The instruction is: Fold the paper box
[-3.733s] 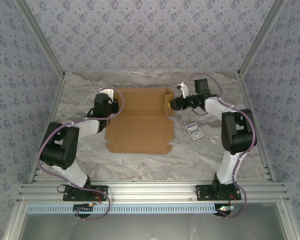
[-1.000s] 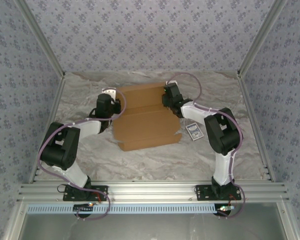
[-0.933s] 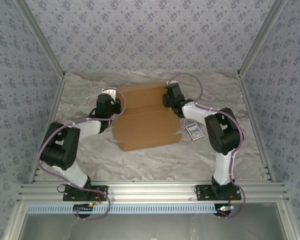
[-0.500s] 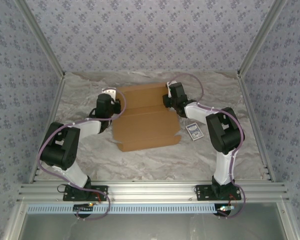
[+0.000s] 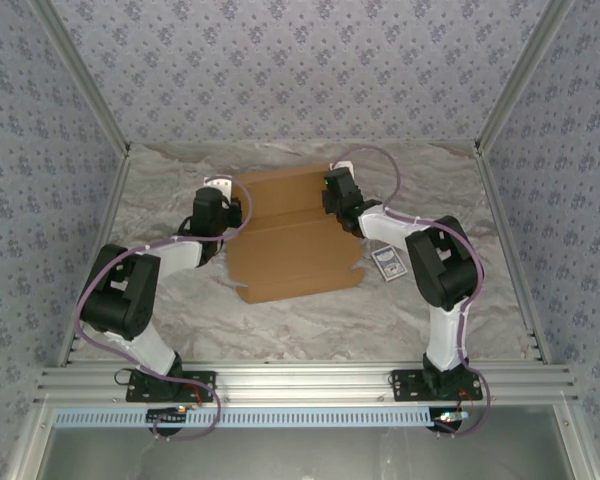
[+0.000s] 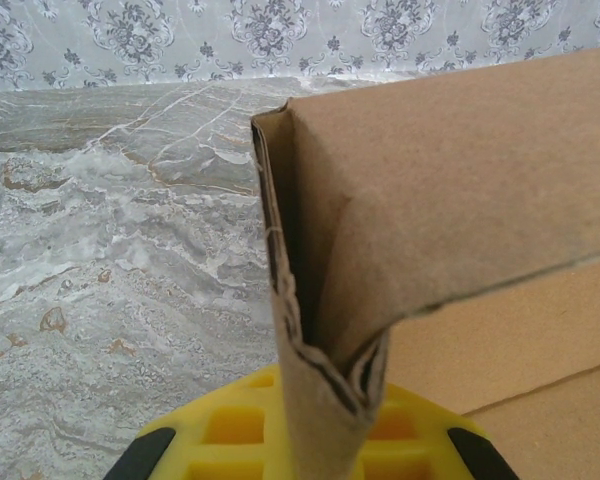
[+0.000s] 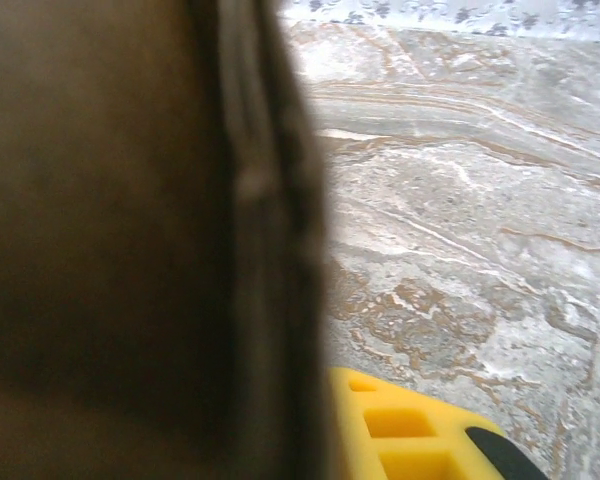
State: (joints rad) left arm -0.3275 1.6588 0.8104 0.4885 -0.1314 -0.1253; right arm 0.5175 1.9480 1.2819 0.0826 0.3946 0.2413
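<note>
Left claw [image 6: 325, 425] clamps the paper box [image 5: 292, 250] by its raised left flap; right claw [image 5: 332, 197] is at the right flap, grip unclear. Box lies near the far edge of the worktop [image 5: 280, 325]; likely light and stiff, so grip flap edges.

Matt brown cardboard paper box [image 5: 295, 250] on marble-patterned table [image 5: 430, 310].

Brown paper box [image 5: 292, 250] on marbled table [image 5: 310, 320]
</note>
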